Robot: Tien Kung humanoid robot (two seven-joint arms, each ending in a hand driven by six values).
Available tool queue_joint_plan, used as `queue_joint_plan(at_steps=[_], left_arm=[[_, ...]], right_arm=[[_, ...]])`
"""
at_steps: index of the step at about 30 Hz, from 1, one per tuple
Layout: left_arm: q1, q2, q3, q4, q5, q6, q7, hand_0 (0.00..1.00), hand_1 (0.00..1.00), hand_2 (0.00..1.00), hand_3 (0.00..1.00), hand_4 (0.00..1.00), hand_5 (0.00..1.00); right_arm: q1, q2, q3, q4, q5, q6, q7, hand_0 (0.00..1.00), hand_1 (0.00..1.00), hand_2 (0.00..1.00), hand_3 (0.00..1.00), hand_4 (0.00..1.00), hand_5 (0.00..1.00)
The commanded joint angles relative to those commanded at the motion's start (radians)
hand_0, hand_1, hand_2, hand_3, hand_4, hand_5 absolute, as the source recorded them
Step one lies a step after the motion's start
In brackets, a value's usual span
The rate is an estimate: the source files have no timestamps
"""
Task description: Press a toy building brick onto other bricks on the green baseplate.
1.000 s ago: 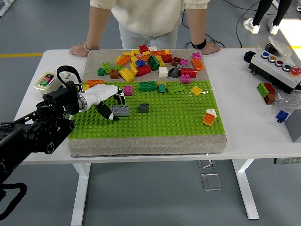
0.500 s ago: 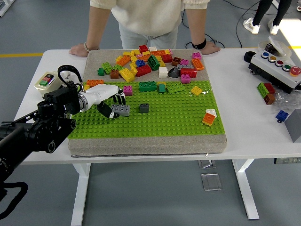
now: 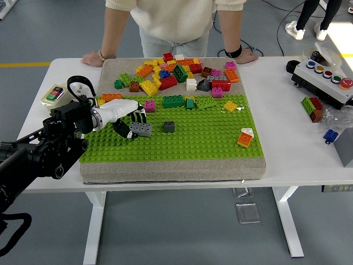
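A: What has changed in the last second?

B: Little. The left hand point(image 3: 122, 113) has stayed in place, and the grey brick point(image 3: 141, 129) has stayed put on the green baseplate point(image 3: 198, 138). That doesn't show whether the brick rides with the hand or is pushed home.

A: So the fingers have it?

B: Probably. The dark fingers point(image 3: 123, 130) curl narrowly around the brick's left end, but the view is too small to be sure they clamp it and don't just rest against it. The right hand is out of sight.

A: And the target?

B: A small dark grey brick point(image 3: 169, 126) sits just to its right, and a pink brick point(image 3: 150, 106) just beyond. Either could serve, I'd say.

A: Surfaces?

B: The baseplate is studded hard plastic lying on a rough grey mat point(image 3: 165, 168) (the loose brick pile point(image 3: 176, 74) crowds its far side), all on the white worktop point(image 3: 287, 160). A person leans both hands point(image 3: 91, 58) on the far edge.
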Motion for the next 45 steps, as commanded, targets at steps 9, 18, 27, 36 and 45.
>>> queue_joint_plan(at_steps=[9, 18, 27, 36, 45], left_arm=[[0.007, 0.005, -0.022, -0.030, 0.017, -0.028, 0.023, 0.581, 0.564, 0.565, 0.553, 0.909, 0.002], [0.012, 0.003, -0.033, -0.032, 0.012, -0.040, 0.017, 0.585, 0.552, 0.545, 0.536, 0.801, 0.002], [0.012, 0.005, -0.051, -0.039, 0.007, -0.065, -0.008, 0.613, 0.583, 0.546, 0.534, 0.629, 0.002], [0.011, 0.000, -0.039, -0.028, 0.008, -0.040, -0.014, 0.587, 0.562, 0.535, 0.522, 0.571, 0.002], [0.010, 0.005, -0.052, -0.045, 0.017, -0.048, -0.007, 0.576, 0.545, 0.528, 0.516, 0.595, 0.002]], right_arm=[[-0.002, 0.000, 0.000, 0.000, -0.002, 0.001, -0.001, 0.759, 0.688, 0.731, 0.704, 0.981, 0.493], [-0.001, 0.000, 0.000, 0.000, -0.001, 0.001, 0.000, 0.758, 0.688, 0.731, 0.704, 0.981, 0.494], [0.000, -0.001, 0.003, 0.000, -0.002, 0.001, -0.001, 0.759, 0.689, 0.731, 0.703, 0.981, 0.494], [0.000, -0.001, 0.004, 0.000, -0.001, 0.001, 0.000, 0.760, 0.688, 0.731, 0.703, 0.981, 0.494], [-0.001, -0.002, 0.007, 0.000, -0.001, 0.002, 0.000, 0.759, 0.688, 0.731, 0.703, 0.981, 0.494]])
